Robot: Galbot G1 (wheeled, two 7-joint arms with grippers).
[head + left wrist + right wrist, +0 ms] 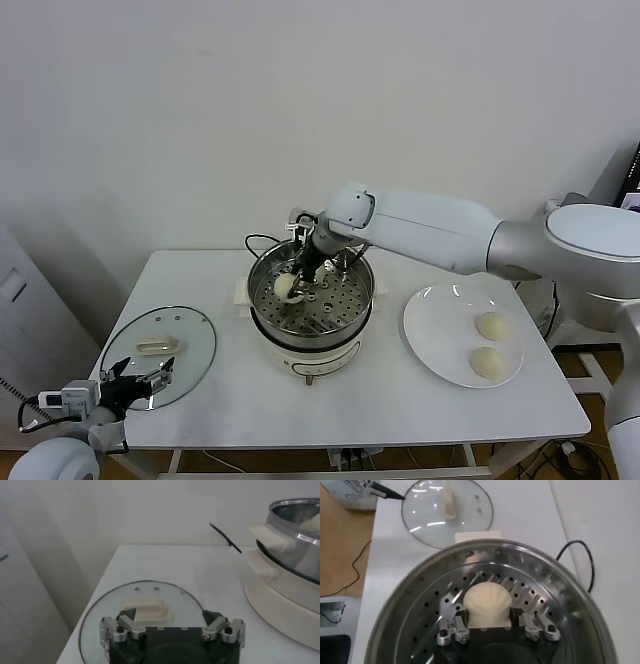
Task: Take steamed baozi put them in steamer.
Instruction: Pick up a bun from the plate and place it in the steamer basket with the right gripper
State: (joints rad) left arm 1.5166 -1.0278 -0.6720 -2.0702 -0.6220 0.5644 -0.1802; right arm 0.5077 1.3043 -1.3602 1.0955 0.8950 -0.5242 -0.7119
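Observation:
Inside the steamer point(300, 338), low over its perforated tray, my right gripper point(292, 283) is shut on one cream-white baozi point(284, 287). In the right wrist view that baozi point(487, 602) sits between the two fingers of the gripper point(487, 614), with the steel wall of the steamer point(410, 605) all round it. Two more baozi point(492, 325) point(487, 362) lie on the white plate point(430, 330) to the right of the steamer. My left gripper point(160, 375) is parked open at the near left corner of the table, over the edge of the glass lid point(190, 350).
The glass lid point(115, 600) lies flat on the table left of the steamer point(295, 535), handle up. A black cord point(262, 240) runs behind the steamer base. The wall stands close behind the table.

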